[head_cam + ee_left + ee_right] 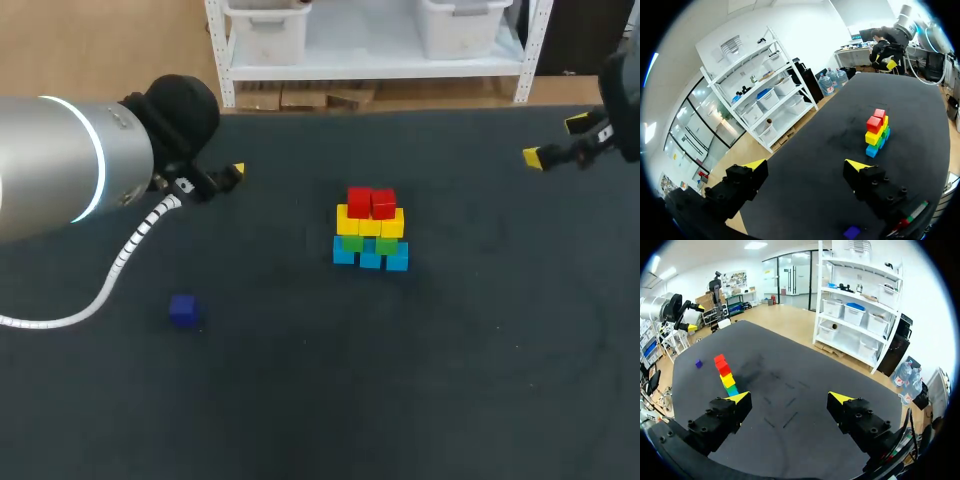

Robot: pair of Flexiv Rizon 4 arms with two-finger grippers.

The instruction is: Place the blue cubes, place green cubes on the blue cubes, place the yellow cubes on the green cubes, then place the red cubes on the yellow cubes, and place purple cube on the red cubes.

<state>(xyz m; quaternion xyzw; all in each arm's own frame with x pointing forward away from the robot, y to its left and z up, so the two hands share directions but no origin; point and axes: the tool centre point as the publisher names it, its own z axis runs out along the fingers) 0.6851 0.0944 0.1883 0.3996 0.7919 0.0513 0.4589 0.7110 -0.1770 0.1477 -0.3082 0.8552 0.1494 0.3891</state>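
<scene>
A small pyramid stands mid-table: blue cubes (370, 257) in the bottom row, green cubes (366, 243) on them, yellow cubes (370, 222) above, and two red cubes (371, 203) on top. The purple cube (182, 309) lies alone on the cloth, left of the pyramid and nearer the front. My left gripper (806, 165) hovers open and empty at the back left; the red cubes (876, 120) lie well ahead of it and the purple cube (852, 232) below it. My right gripper (556, 140) hangs open and empty at the back right, with the pyramid's red top (721, 365) and the purple cube (698, 363) far ahead.
The table (450, 380) is covered in dark cloth. My left arm's thick silver link (60, 160) and its white coiled cable (120, 265) reach over the left side of the table, above and behind the purple cube.
</scene>
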